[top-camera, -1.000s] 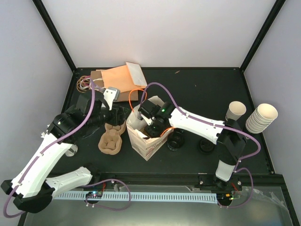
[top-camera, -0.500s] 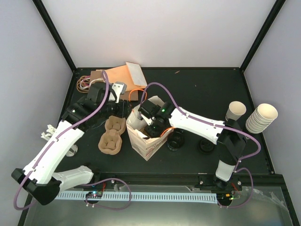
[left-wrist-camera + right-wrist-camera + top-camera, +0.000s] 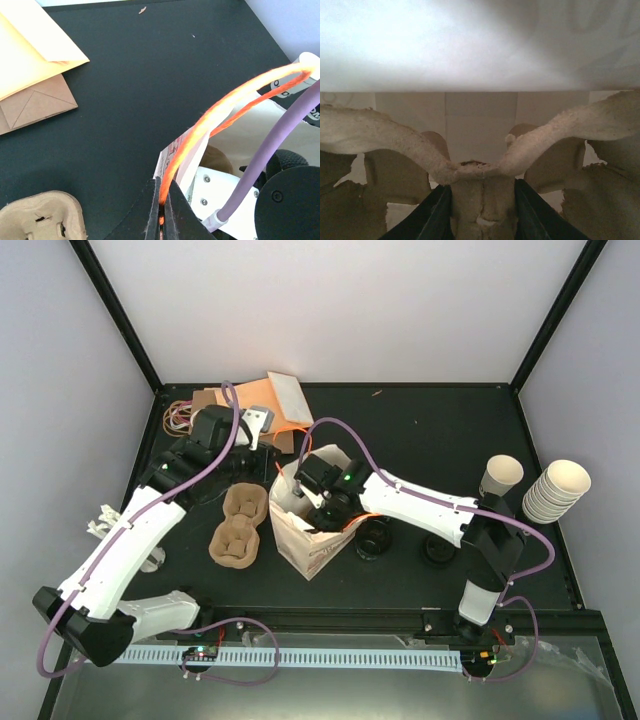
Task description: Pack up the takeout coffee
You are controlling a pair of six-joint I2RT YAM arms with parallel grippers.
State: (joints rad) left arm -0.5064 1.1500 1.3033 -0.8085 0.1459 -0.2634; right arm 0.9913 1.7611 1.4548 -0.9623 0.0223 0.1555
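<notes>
The takeout coffee (image 3: 500, 477), a single cream cup with dark print, stands at the right of the table, far from both grippers. A white paper bag (image 3: 300, 540) stands open in the middle. My left gripper (image 3: 264, 426) (image 3: 162, 210) is shut on the bag's orange handle (image 3: 225, 107), which arcs up from the bag (image 3: 250, 130). My right gripper (image 3: 320, 506) (image 3: 482, 200) reaches down inside the bag, its jaws shut on the centre post of a pulp cup carrier (image 3: 482, 175); the bag's white inner wall (image 3: 480, 45) fills the view behind it.
A second pulp carrier (image 3: 237, 526) (image 3: 40, 217) lies left of the bag. Orange and brown envelopes (image 3: 262, 402) (image 3: 30, 55) and rubber bands (image 3: 179, 416) sit at the back left. Two black lids (image 3: 376, 537) lie right of the bag. A stack of nested cups (image 3: 557, 490) rests beside the coffee.
My left arm swung toward the back and its gripper closed on the bag's orange handle. The right arm stayed inside the bag, still holding the carrier.
</notes>
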